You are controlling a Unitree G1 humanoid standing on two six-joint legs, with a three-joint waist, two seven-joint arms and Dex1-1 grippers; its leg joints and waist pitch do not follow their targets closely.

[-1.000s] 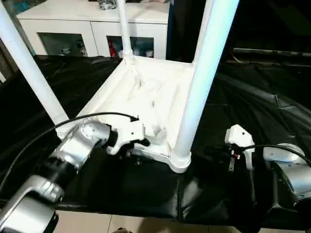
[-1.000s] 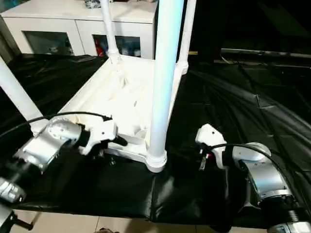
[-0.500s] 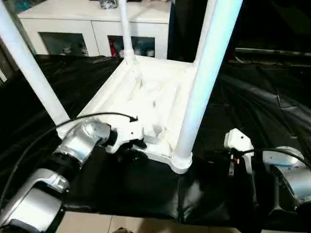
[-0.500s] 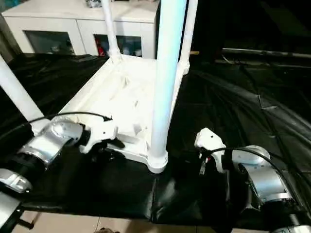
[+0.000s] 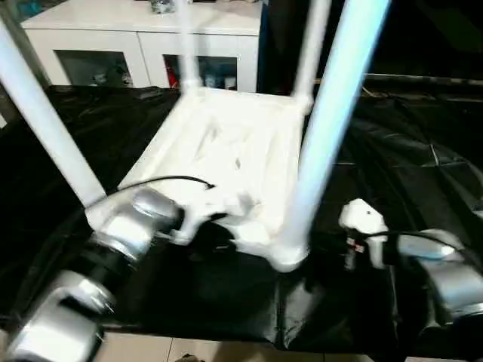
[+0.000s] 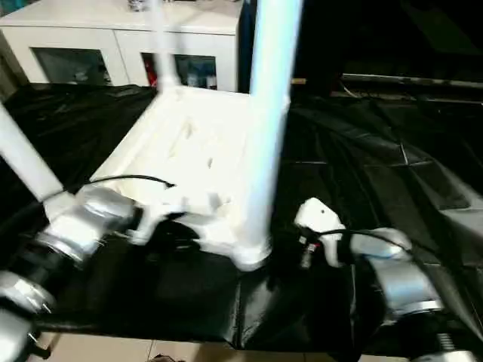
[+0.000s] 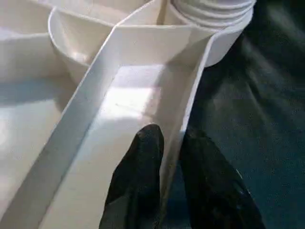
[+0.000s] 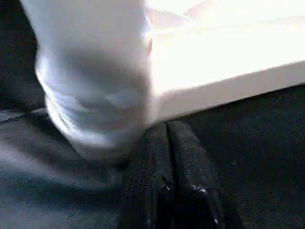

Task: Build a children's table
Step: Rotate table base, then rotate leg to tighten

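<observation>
Sitting upside down on the black-draped work table (image 5: 392, 151), the children's table (image 5: 234, 151) has its ribbed underside facing up and its legs poking into the air. The tabletop's near edge wall (image 7: 188, 109) is right where the left gripper (image 7: 170, 157) is: one black finger (image 7: 143, 167) sits inside the wall, on the ribbed side, and the other sits outside over the black cloth, with the thin white wall pinched between them. So that gripper is narrow and clamped on the rim, not hanging open.

From the same gripper, the near corner leg (image 5: 328, 128) is just beyond its fingertips along that wall, and its ringed socket (image 7: 212, 12) bulges out at the lobed corner. Another leg (image 5: 41, 121) rises on the far side of the left forearm (image 5: 124, 230), and two more stand at the far end of the tabletop, well away from both grippers.

The right gripper (image 8: 167, 138) is on the other side of that near corner leg, low over the cloth. Its two fingers are pressed flat together with nothing between them, and their tips are tucked right up against the base of the leg's socket (image 8: 95, 119), under the tabletop's edge. I can't tell whether they're actually touching it.

Past the tabletop's far end, away from both grippers, there's a white glass-door cabinet (image 5: 143, 45) against the back of the scene.
</observation>
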